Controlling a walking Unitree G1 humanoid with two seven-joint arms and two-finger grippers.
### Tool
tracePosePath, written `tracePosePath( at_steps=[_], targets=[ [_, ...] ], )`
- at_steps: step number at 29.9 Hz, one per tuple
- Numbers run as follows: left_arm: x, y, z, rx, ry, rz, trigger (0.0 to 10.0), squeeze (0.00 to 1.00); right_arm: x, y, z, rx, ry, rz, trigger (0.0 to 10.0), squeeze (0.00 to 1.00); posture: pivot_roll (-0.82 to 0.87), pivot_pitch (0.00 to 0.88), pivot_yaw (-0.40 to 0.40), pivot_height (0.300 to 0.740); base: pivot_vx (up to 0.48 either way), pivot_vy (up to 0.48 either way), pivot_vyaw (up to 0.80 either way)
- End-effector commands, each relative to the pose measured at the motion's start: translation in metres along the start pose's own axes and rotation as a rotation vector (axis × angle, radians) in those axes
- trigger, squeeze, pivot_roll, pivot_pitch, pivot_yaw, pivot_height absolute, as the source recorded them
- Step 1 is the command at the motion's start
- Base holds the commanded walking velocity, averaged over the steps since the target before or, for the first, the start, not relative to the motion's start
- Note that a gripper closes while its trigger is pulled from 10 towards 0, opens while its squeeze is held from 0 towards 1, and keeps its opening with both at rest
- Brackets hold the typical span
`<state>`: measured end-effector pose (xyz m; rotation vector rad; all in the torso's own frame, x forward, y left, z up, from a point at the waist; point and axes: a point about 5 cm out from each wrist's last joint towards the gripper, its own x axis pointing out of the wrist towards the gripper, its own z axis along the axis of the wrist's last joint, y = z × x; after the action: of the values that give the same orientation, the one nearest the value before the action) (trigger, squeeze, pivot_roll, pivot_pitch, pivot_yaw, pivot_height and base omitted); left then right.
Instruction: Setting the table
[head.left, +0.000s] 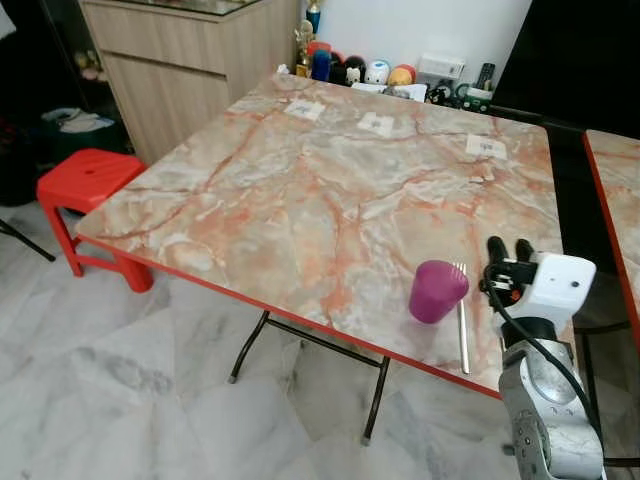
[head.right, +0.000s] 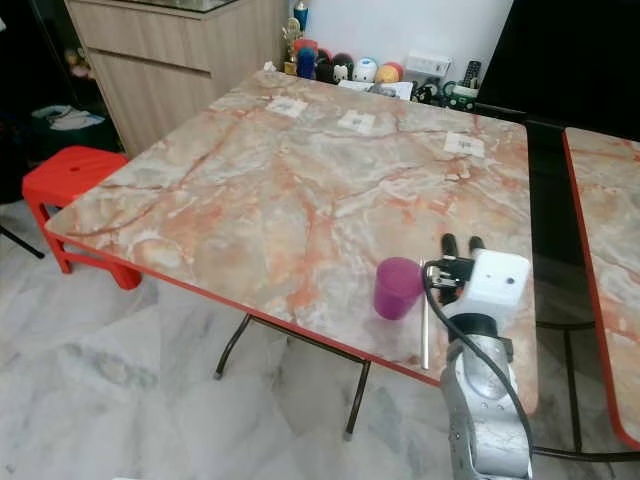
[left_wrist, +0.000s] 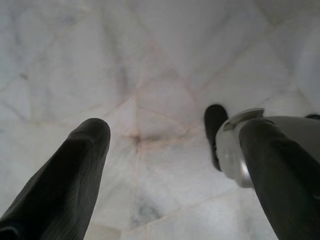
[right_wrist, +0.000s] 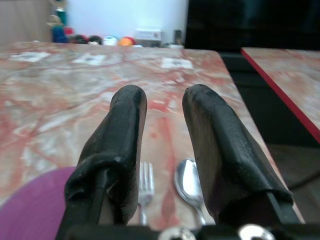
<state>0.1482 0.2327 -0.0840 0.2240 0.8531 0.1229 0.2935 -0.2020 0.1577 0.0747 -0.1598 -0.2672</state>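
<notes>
- The surface (head.left: 320, 200), a marble-patterned tabletop with a red edge, stood on thin dark folding legs over a pale marble floor (head.left: 120, 400).
- A wooden cabinet (head.left: 180, 60) stood behind its far left corner, and a second red-edged surface (head.left: 615, 190) lay to the right, apart from the first.
- A red plastic stool (head.left: 85, 190) stood on the floor just beside the left edge of the surface.
- The right gripper (head.left: 508, 248) was raised over the near right corner of the surface, at the end of the silver arm with its white wrist housing; its fingers (right_wrist: 125, 125) were parted by a narrow gap and held nothing.
- The left gripper (left_wrist: 170, 150) hung over the floor with its fingers (left_wrist: 75, 170) spread wide and empty.
- A purple cup (head.left: 437, 290) sat upright near the front edge, just left of the right gripper.
- A fork (head.left: 461, 325) lay just beside the cup on its right, handle toward the front edge.
- A spoon (right_wrist: 187, 182) lay beside the fork, beneath the right gripper.
- Three small white paper tags (head.left: 376, 124) lay in a row near the far edge.
- Small toys and bottles (head.left: 345, 65) were crowded along the wall beyond the far edge; details were too small to tell.
</notes>
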Motion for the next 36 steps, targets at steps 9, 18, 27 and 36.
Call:
tracePosePath(
  at_steps=[9, 18, 27, 36],
  targets=[
    [-0.004, 0.001, -0.011, 0.007, 0.036, 0.004, 10.0, 0.00, -0.002, -0.052, -0.017, 0.014, 0.107, -0.391, 10.0, 0.00, 0.05, 0.109, -0.039, 0.740, 0.000, 0.000, 0.00],
    [-0.003, 0.001, -0.009, 0.002, 0.032, -0.001, 10.0, 0.00, 0.001, -0.030, -0.055, 0.032, 0.327, -0.193, 10.0, 0.00, 0.05, 0.111, -0.039, 0.740, 0.000, 0.000, 0.00],
    [-0.003, 0.001, -0.009, -0.001, 0.034, -0.007, 10.0, 0.00, 0.008, -0.019, -0.066, 0.024, 0.386, -0.124, 10.0, 0.00, 0.06, 0.113, -0.037, 0.740, 0.000, 0.000, 0.00],
    [-0.003, -0.001, -0.009, -0.003, 0.030, -0.011, 10.0, 0.00, 0.017, -0.015, -0.066, 0.041, 0.378, -0.112, 10.0, 0.00, 0.06, 0.114, -0.035, 0.740, 0.000, 0.000, 0.00]
  ],
)
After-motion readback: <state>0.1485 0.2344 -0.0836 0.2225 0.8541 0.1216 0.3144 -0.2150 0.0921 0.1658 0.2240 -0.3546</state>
